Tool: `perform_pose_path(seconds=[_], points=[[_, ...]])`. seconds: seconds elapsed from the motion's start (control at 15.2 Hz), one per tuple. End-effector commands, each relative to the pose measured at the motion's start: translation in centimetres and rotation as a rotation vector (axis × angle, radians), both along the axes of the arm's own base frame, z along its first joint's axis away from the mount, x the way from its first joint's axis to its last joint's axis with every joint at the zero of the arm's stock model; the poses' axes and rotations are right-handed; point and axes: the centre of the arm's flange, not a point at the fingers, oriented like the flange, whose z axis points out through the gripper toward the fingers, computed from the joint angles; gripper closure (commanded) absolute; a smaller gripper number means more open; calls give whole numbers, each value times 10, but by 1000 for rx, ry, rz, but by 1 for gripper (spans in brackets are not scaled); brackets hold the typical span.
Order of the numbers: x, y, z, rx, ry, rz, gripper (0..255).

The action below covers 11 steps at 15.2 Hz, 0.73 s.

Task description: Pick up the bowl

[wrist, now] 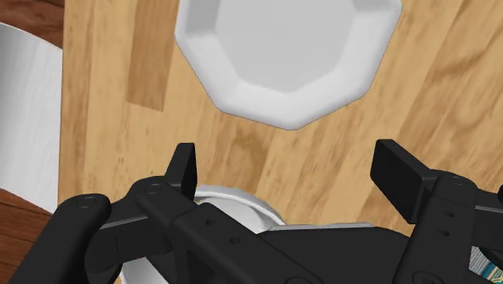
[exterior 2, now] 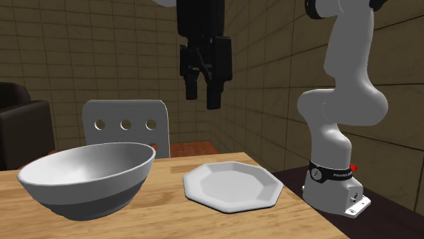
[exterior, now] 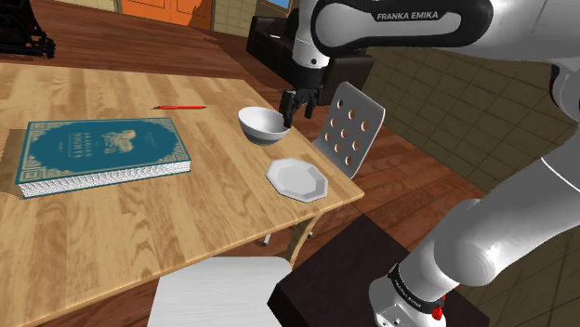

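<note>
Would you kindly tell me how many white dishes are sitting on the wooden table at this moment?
2. The bowl stands below the open gripper. The octagonal plate lies beside it, apart from it, nearer the corner of the table. None seems hidden.

In the wrist view the black hand behind the jaws covers all of the bowl [wrist: 242,206] but a pale arc of rim. The plate [wrist: 290,56] is cut by the picture's edge there, and of the book [wrist: 484,262] we catch one corner. In the second exterior view the bowl hides the chair's [exterior 2: 126,108] lower back, and the arm [exterior 2: 346,81] runs off the top. The thin red stick [exterior: 178,108] on the table [exterior: 112,223] is too small for us to tell pen from pencil.
</note>
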Motion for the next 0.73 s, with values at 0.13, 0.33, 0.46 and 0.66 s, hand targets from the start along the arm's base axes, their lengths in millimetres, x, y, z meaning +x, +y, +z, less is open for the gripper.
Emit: perform_pose_path(seconds=[0.13,0.33,0.46,0.66], points=[[44,21,-25,-57,-7,16,0],[78,35,-43,-100,-13,27,0],[100,45,-55,-129,-17,35,0],[134,59,-74,-172,-22,46,0]])
